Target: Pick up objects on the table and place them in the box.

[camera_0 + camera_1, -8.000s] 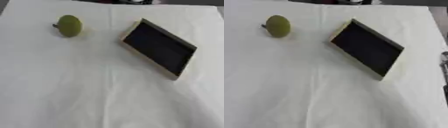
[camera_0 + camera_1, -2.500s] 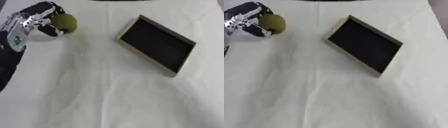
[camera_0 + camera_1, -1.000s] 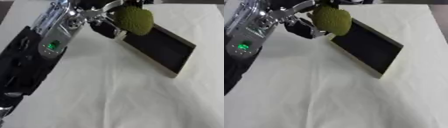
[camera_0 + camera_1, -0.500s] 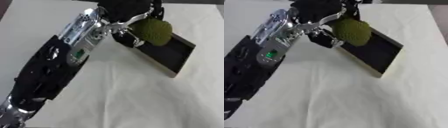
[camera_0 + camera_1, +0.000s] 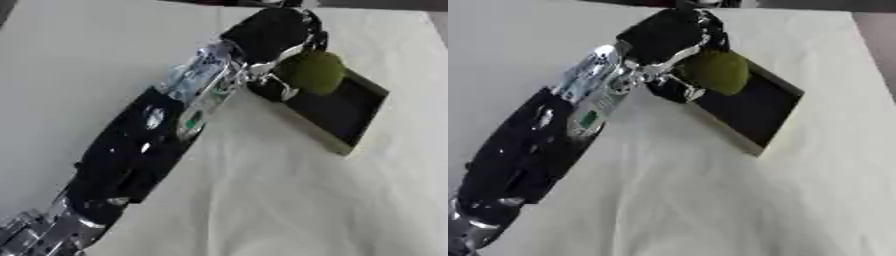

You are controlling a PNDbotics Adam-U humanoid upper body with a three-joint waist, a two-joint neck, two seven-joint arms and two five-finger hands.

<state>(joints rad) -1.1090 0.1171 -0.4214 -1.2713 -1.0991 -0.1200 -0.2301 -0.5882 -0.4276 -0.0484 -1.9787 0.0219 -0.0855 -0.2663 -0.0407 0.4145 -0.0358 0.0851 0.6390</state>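
My left hand [image 5: 267, 37] reaches across the table from the lower left and is shut on a round olive-green fruit [image 5: 317, 72]. The fruit hangs over the far-left part of the box [image 5: 354, 107], a shallow tray with a black inside and a pale rim, lying askew on the white cloth. I cannot tell whether the fruit touches the box floor. The hand covers the box's far-left corner. My right hand shows in neither view.
A white cloth [image 5: 289, 200] covers the whole table, with soft creases down the middle. My left forearm [image 5: 140, 145] lies diagonally over the left half. A dark strip runs along the far edge of the table.
The left hand has picked up the fruit from the cloth and carried it right, from well left of the box to over its inside. The arm stretches further across the table.
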